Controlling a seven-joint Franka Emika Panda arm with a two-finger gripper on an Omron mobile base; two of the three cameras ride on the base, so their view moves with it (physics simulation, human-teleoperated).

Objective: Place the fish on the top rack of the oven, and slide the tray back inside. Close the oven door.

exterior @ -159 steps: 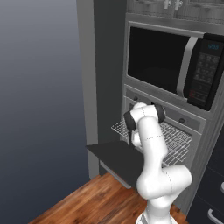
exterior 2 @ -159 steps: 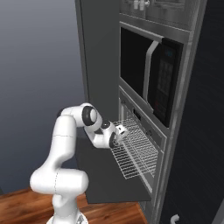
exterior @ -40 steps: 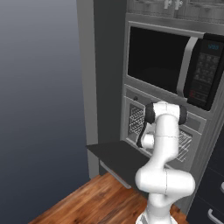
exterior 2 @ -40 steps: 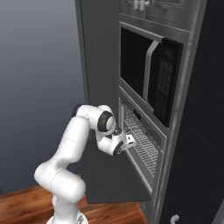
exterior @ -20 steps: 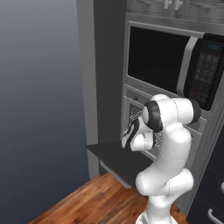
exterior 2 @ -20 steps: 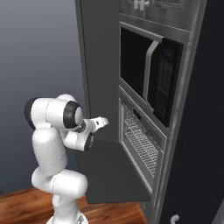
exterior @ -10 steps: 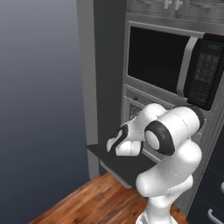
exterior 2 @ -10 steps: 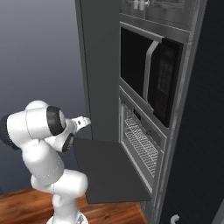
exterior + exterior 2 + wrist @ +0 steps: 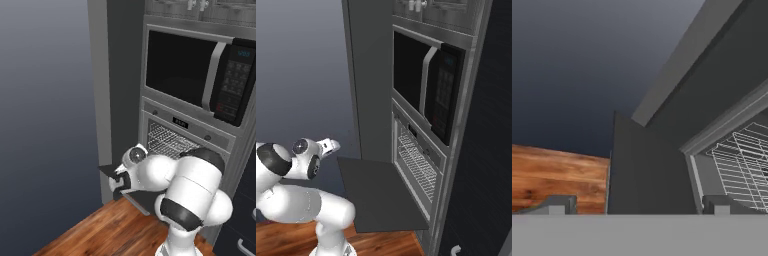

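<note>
Oven door [image 9: 381,197] hanging flat open, gripper [image 9: 637,202] spread wide and empty off its left edge.

Plenty of free room to the left over the wooden floor [image 9: 107,232]; door's left edge and near corner just beside the gripper [image 9: 118,184], tall grey cabinet wall [image 9: 368,75] rising behind. Silver wire top rack [image 9: 417,164] sitting inside the oven [image 9: 186,135] cavity, thin bars plain to see, nothing visible on it. Small display strip above the cavity too blurred to read; black microwave [image 9: 200,75] overhead with a keypad and a tiny blue readout, digits not legible.
</note>
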